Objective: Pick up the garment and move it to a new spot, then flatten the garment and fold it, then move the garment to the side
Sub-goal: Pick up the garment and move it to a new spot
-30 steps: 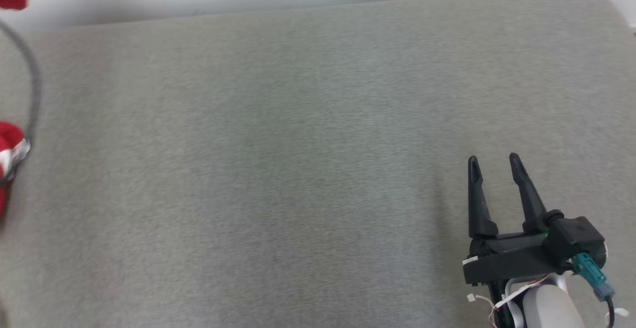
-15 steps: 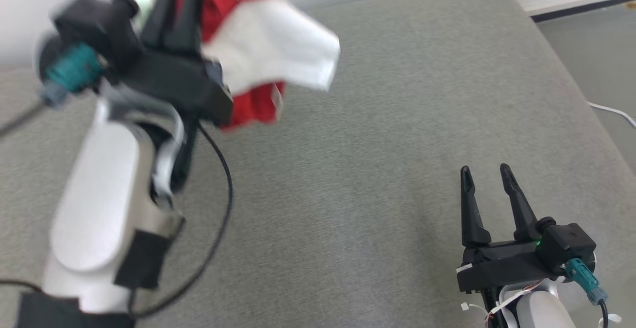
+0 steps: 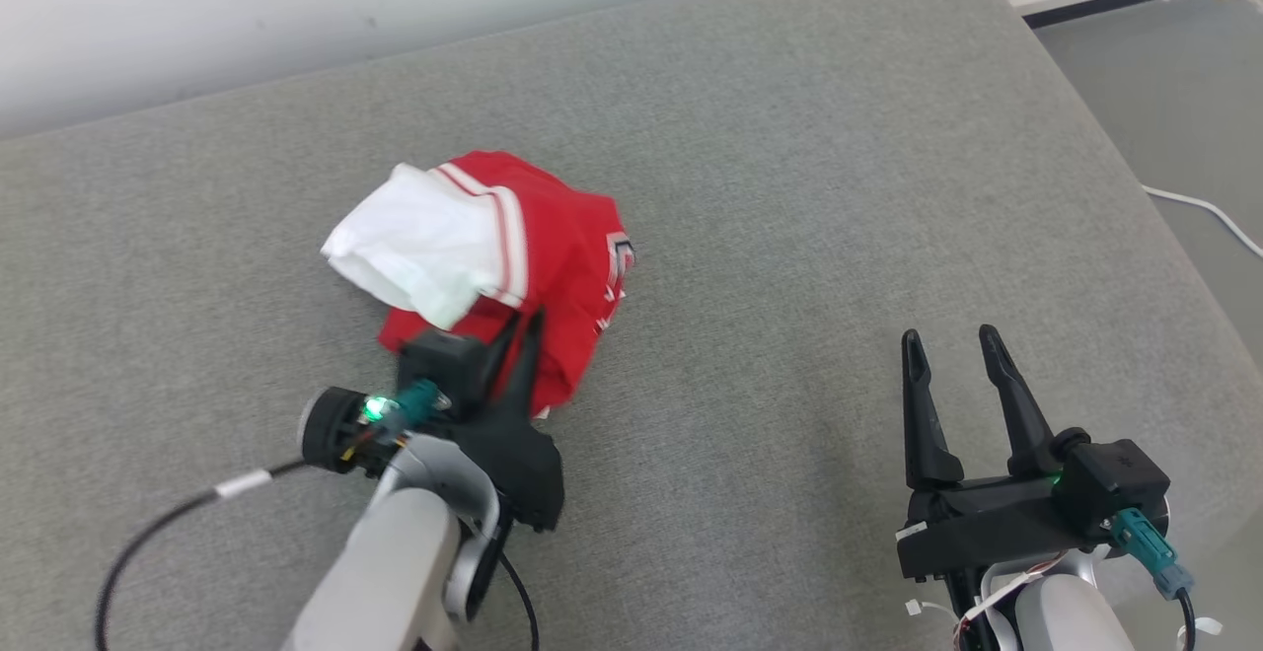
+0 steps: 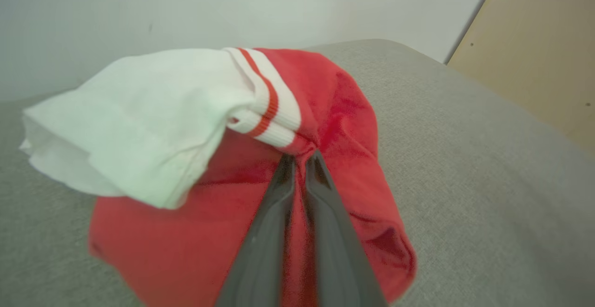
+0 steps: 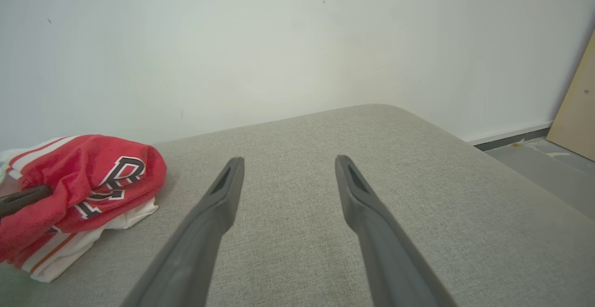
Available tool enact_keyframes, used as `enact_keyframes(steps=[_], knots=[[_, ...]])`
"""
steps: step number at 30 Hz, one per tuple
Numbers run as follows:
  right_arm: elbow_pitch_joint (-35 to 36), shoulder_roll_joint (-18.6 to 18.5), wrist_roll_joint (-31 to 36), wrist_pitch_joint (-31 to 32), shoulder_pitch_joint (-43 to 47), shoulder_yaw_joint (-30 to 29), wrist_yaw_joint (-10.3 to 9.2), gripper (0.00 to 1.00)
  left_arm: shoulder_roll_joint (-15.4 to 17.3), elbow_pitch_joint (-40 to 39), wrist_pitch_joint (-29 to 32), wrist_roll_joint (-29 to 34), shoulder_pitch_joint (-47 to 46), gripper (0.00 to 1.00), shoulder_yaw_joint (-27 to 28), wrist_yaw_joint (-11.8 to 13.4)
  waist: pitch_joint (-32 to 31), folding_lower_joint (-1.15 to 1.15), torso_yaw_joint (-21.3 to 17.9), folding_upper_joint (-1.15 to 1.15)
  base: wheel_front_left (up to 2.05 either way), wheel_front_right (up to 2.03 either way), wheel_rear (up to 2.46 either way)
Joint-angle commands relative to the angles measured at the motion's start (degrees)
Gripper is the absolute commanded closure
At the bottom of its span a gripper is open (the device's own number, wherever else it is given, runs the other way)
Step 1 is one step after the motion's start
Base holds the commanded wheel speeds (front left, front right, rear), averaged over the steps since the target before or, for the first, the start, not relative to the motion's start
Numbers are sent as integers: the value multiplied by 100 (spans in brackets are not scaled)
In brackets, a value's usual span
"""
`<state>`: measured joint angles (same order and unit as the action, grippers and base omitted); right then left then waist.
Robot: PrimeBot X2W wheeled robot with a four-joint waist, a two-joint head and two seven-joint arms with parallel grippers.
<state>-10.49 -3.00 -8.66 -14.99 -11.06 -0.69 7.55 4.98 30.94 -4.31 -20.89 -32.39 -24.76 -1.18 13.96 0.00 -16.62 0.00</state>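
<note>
The garment (image 3: 533, 247) is a crumpled red jersey with a white sleeve and red-striped cuff, lying in a heap on the grey cushion (image 3: 789, 187) left of centre. My left gripper (image 3: 523, 325) is shut on a fold at its near edge; the left wrist view shows the two fingers (image 4: 274, 204) pinched together on red cloth of the garment (image 4: 344, 125). My right gripper (image 3: 947, 340) hovers open over bare cushion at the lower right, well apart from the jersey. In the right wrist view the garment (image 5: 88, 181) sits at the far left, with black-and-white lettering.
A white wall (image 3: 296, 10) runs behind the cushion. Grey floor with a white cable (image 3: 1199, 207) lies past the cushion's rounded right edge. A tan board (image 4: 539, 51) stands at the right. A black cable (image 3: 168, 523) trails from my left wrist.
The camera has swung right. My left gripper has brought the garment down from up in the air onto the cushion, still holding it. The right gripper stays open in place.
</note>
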Motion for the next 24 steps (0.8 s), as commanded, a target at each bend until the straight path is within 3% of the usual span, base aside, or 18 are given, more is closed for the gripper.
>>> enact_keyframes(steps=[1, 5, 11, 19, 24], knots=[[-2, 22, 0, -28, -18, 14, -12, 0, -16, 79, -104, 92, 14, 0, -65, 14, -61, 0, 74, 0, 0, 0, 0], [-20, 21, 24, -27, 70, 0, -12, 0, -131, 204, -425, 36, -123, 0, -235, -78, -215, 0, 264, 0, 0, 0, 0], [-19, 19, 72, -28, 247, -99, -12, 0, -169, -111, -708, -15, -249, 0, -291, 36, -522, 0, 677, 0, 0, 0, 0], [-13, 19, 166, -21, 413, -264, -12, 0, 284, -625, -826, -25, 37, 0, -23, 259, -878, 0, 1155, 0, 0, 0, 0], [0, 18, 214, -20, 526, -283, -12, 0, 750, -998, -848, -86, 480, 0, 218, 373, -1066, 0, 1396, 0, 0, 0, 0]])
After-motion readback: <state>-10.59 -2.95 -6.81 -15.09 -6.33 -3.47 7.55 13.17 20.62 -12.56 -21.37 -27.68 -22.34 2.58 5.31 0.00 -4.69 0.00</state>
